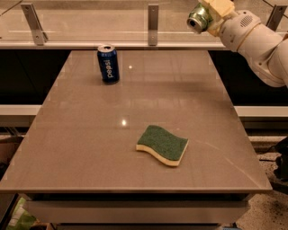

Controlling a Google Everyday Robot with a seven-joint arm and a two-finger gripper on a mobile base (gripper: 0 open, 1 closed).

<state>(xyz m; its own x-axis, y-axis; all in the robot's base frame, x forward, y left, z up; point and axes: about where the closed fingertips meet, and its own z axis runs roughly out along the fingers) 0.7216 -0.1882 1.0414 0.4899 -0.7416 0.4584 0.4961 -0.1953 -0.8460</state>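
Observation:
High at the back right, above the table's far edge, my gripper (212, 12) is shut on a green can (198, 21) held on its side, the silver end facing the camera. The white arm (256, 38) runs off to the right. A blue soda can (108, 63) stands upright at the back left of the grey table (81, 134). A green sponge with a yellow underside (163, 144) lies flat near the front, right of centre. The gripper is far from both and touches neither.
A glass barrier on metal posts (153, 18) runs along the table's far edge, with a white ledge below it. Dark gaps flank the table on both sides. Speckled floor shows at the lower right.

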